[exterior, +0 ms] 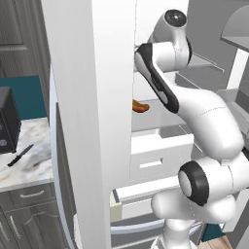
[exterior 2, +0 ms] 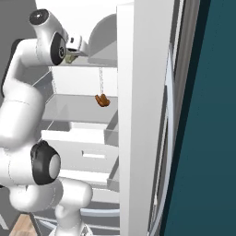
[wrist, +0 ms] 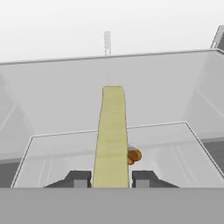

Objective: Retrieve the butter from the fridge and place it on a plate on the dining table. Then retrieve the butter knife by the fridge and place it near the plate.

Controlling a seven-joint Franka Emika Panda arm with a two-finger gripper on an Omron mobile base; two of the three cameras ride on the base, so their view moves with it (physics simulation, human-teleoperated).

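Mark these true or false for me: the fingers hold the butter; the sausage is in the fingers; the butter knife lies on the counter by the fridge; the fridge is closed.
1. The fingers hold the butter. True: the stick sits between them, inside the fridge.
2. The sausage is in the fingers. False: it lies on a fridge shelf, apart from them.
3. The butter knife lies on the marbled counter beside the fridge. True.
4. The fridge is closed. False: its door stands open and the white interior shows.
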